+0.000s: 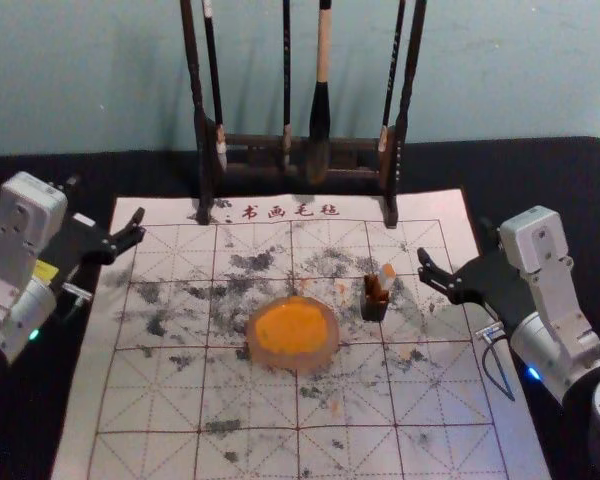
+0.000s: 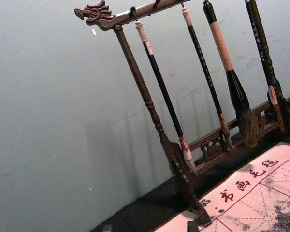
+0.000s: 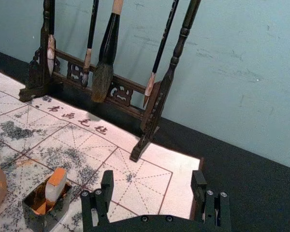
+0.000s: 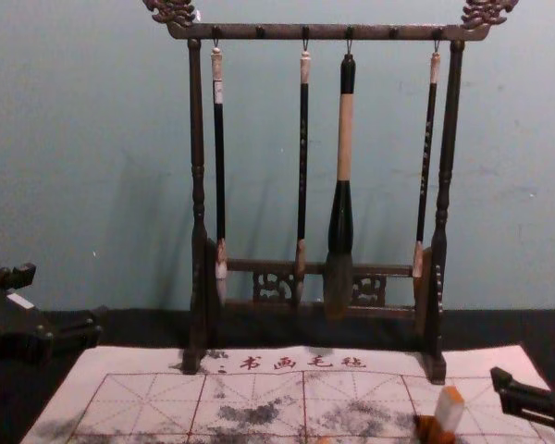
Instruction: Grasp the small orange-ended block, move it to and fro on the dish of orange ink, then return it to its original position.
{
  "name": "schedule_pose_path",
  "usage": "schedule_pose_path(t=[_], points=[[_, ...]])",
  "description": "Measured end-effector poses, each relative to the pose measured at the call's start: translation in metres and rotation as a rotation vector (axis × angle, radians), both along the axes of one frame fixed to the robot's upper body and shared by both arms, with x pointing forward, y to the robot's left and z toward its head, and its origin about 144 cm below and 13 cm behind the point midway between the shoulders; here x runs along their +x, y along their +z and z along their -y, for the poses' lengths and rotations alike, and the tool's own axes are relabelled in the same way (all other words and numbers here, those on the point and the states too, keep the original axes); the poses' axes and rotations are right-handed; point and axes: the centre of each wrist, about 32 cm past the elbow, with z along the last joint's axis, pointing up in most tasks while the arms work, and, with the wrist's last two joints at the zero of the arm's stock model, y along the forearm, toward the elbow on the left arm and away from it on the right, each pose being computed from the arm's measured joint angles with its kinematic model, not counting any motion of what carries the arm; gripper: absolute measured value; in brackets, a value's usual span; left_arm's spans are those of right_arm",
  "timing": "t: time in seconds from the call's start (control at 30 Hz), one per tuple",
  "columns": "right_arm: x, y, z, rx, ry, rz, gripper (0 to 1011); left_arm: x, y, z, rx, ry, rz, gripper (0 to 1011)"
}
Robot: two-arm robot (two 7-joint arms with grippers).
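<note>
Black cup (image 3: 52,218) partly hides the block (image 3: 56,186); right pincer (image 1: 452,241) nearby, left pincer (image 1: 106,198) at paper edge (image 1: 102,300), both spread.

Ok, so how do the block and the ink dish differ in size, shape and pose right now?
The block is small and straight-edged; the dish is rounded and much wider. The block leans in a narrow dark holder, while the dish lies flat on the mat. The block is whitish with an orange end; the dish has a broad orange middle inside a paler rim. Both show orange.

Dim light, soft shadows on wall (image 4: 74,139)
</note>
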Motion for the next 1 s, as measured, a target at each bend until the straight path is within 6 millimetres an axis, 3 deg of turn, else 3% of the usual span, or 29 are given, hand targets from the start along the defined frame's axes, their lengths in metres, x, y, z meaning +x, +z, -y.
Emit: schedule_pose_path(t=[1.0], points=[[0.0005, 0.0023, -0.0003, -0.001, 0.002, 0.01, 1000, 0.0, 0.0, 0.0, 0.0, 0.0, 0.0, 1001]])
